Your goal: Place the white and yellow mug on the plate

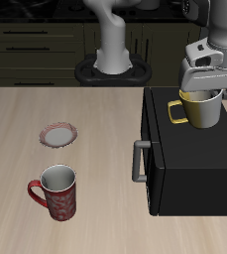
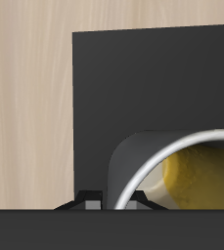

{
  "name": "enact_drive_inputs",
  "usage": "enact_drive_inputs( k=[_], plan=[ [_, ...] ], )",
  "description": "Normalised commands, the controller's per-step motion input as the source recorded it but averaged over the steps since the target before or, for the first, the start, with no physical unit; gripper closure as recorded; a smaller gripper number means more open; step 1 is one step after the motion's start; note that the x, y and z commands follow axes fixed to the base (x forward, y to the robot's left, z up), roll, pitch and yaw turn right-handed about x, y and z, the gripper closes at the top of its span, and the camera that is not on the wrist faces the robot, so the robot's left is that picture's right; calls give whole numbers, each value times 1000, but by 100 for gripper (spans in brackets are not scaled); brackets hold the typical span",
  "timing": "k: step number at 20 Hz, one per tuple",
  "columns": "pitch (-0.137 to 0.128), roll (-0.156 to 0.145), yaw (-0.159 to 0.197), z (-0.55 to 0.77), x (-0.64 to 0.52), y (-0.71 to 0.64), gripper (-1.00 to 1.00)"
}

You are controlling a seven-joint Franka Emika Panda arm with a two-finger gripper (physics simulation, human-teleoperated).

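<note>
Up above the black box [image 1: 192, 159], the white and yellow mug [image 1: 201, 110] hangs upright in the end effector [image 1: 202, 91], its fingers clamped on the mug's rim. The mug's underside appears just clear of the box's flat top, though the exterior view does not settle whether they touch. Its outside is yellow on the handle side and whitish-silver on the rest, and a yellow loop handle juts out toward the side where the plate [image 1: 58, 134] lies. In the wrist view the mug [image 2: 187, 176] shows close up at the lower right: a pale grey rim curves over a yellow inner wall, with the box [image 2: 143, 88] dark beneath it.

The table [image 1: 46, 109] is light wood with a fine grain; behind it runs a row of dark cabinets. The box sits on the table with a grey handle [image 1: 139, 161] on the side facing the plate. The plate, small and round with a reddish-pink rim and pale centre, lies flat on the table well apart from the box. A red patterned mug [image 1: 56, 192] stands upright nearer the table's front edge than the plate, apart from the box too.
</note>
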Motion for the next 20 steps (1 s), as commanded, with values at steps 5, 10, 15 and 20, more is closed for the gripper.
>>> enact_drive_inputs(
  k=[5,10,15,20],
  plan=[
    [-33,-33,-1,135,-155,-363,100],
    [-18,-65,-2,92,-279,-732,100],
    [4,-69,-14,13,-341,-748,100],
    [-16,-35,26,-14,-347,-477,100]
  ],
)
